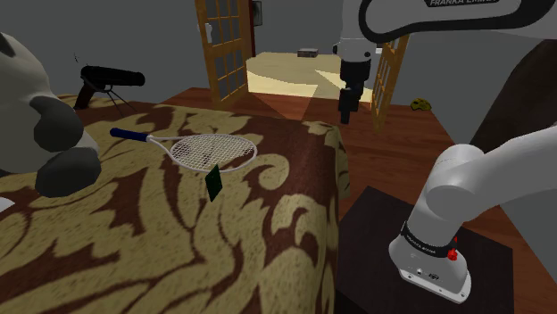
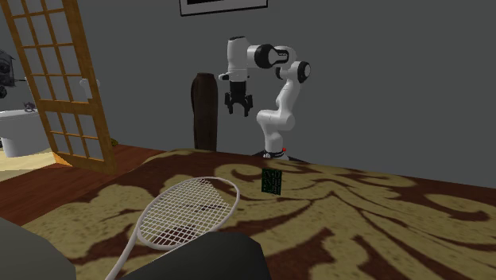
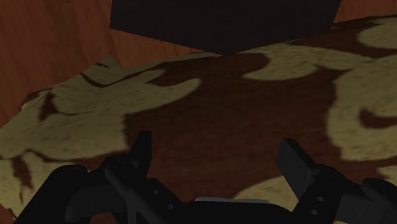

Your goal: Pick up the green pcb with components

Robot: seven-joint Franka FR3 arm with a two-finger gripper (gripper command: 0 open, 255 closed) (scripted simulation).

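Wide apart and empty, my fingers (image 3: 141,151) hover over a brown-and-tan patterned bedspread (image 3: 210,95) in the wrist view. From the shoulder, my gripper (image 1: 346,109) hangs high above the bed's edge, the circuit board (image 1: 213,183) well apart, lower and to that view's left, near a racket (image 1: 212,152). The second exterior view shows its face: small, dark green, upright, speckled with pale components.

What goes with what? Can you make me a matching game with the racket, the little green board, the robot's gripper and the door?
Things:
1 racket
2 green board
3 gripper
4 door

States:
A open, high in the air
B brown, with many panes
C standing upright on the patterned cover
D lying flat on the patterned cover

Pairs: 1-D, 2-C, 3-A, 4-B.
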